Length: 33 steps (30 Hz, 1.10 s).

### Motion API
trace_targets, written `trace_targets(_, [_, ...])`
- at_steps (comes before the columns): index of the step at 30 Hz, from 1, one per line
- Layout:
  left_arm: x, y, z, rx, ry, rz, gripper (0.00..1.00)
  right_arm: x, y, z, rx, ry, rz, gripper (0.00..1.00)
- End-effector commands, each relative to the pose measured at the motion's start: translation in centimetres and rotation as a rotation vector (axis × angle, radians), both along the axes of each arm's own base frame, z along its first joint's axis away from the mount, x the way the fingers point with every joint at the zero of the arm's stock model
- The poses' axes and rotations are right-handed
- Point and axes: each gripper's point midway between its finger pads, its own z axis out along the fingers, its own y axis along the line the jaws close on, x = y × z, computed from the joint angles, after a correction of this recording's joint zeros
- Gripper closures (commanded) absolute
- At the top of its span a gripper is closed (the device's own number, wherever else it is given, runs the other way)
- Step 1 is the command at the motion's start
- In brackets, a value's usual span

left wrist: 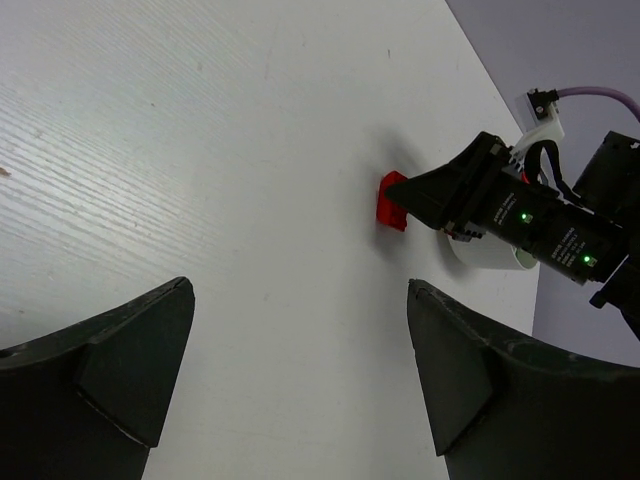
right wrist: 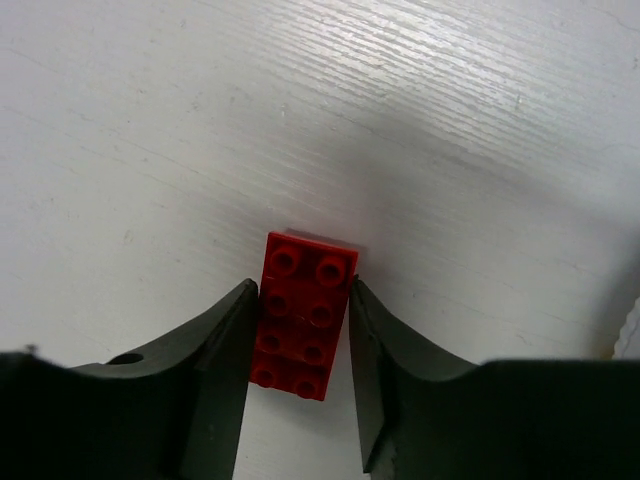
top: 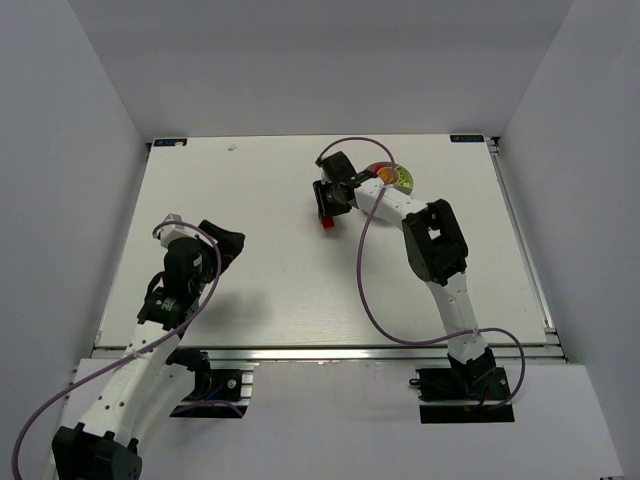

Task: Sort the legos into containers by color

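Note:
A red lego, two studs by four, lies flat on the white table. My right gripper has come down over it, and its two dark fingers press against the brick's long sides. From above, the red lego shows just under the right gripper, left of the dish. The round white dish is half hidden behind the right arm, with green and orange-red pieces showing in its compartments. My left gripper hangs open and empty at the table's left. Its view looks across the table to the red lego.
The right arm stretches diagonally from its base at the near edge to the dish, trailing a purple cable. Grey walls close the table on three sides. A metal rail runs along the near edge.

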Motion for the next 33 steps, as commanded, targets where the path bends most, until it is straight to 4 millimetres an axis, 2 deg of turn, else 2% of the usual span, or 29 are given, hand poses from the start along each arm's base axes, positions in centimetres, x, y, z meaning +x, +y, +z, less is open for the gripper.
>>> trace_targets(1, [0.5,-1.8,0.6,-0.063,-0.042,-0.077,0.05,0.7,1.0,1.4,0.023,-0.054,0.05,0.6])
trace_targets(5, [1.1,-3.4,0.8,-0.113,-0.063,-0.143,0.08,0.3,2.3,4.7,0.08,-0.107,0.196,0.78])
trace_targets(6, [1.0,-4.2,1.0,-0.136,-0.066,-0.18,0.09,0.0,2.4,6.5,0.108,-0.13,0.228,0.89])
trace_targets(7, [1.4,-4.7,1.6,-0.155,-0.091,-0.201,0.09,-0.7,2.9,7.6,0.166,-0.125,0.292,0.94])
trace_targets(8, [1.5,-5.6,1.3,-0.182,-0.072,-0.241,0.1,-0.9,3.4,9.1,0.226,-0.162,0.351,0.97])
trace_targets(9, [1.6,-6.2,1.6,-0.199,-0.077,-0.269,0.11,-1.7,2.5,10.6,0.26,-0.201,0.429,1.0])
trace_targets(10, [2.0,-6.8,2.4,-0.218,-0.109,-0.293,0.12,-3.9,3.4,12.3,0.383,-0.196,0.565,1.0])
trace_targets(11, [1.9,-7.7,2.7,-0.249,-0.108,-0.336,0.13,-4.5,3.5,14.1,0.442,-0.258,0.65,1.0])
trace_targets(12, [2.3,-8.2,2.7,-0.263,-0.101,-0.358,0.16,-5.3,2.8,16.7,0.461,-0.354,0.734,1.0])
trace_targets(13, [2.6,-8.8,3.6,-0.276,-0.129,-0.387,0.17,-7.3,2.4,15.7,0.491,-0.336,0.806,1.0])
trace_targets(14, [2.4,-9.5,3.8,-0.293,-0.128,-0.427,0.19,-8.0,2.1,16.1,0.493,-0.367,0.841,1.0])
trace_targets(15, [2.7,-9.9,3.5,-0.299,-0.114,-0.441,0.2,-9.0,1.7,17.7,0.501,-0.425,0.884,1.0])
trace_targets(16, [2.9,-10.4,4.2,-0.306,-0.135,-0.465,0.21,-10.0,1.4,17.9,0.515,-0.459,0.951,1.0])
trace_targets(17, [3.0,-10.8,4.4,-0.312,-0.138,-0.481,0.22,-11.2,0.9,17.0,0.521,-0.443,0.979,1.0])
trace_targets(18, [3.1,-11.3,4.0,-0.316,-0.122,-0.5,0.22,-12.1,0.6,18.0,0.522,-0.472,1.004,1.0])
trace_targets(20, [3.2,-12.4,4.4,-0.32,-0.127,-0.541,0.24,-13.5,0.0,17.4,0.523,-0.483,1.048,1.0])
trace_targets(21, [3.1,-13.0,4.5,-0.325,-0.124,-0.565,0.25,-14.0,-0.2,17.9,0.52,-0.504,1.057,1.0])
trace_targets(25, [2.9,-16.2,4.4,-0.322,-0.109,-0.653,0.26,-14.3,-0.8,17.9,0.484,-0.53,1.06,1.0])
trace_targets(28, [2.8,-17.8,5.0,-0.337,-0.129,-0.686,0.26,-14.3,-1.0,18.0,0.467,-0.543,1.068,1.0])
trace_targets(33, [2.6,-19.2,5.0,-0.362,-0.123,-0.716,0.28,-14.5,-1.0,18.2,0.468,-0.551,1.081,1.0])
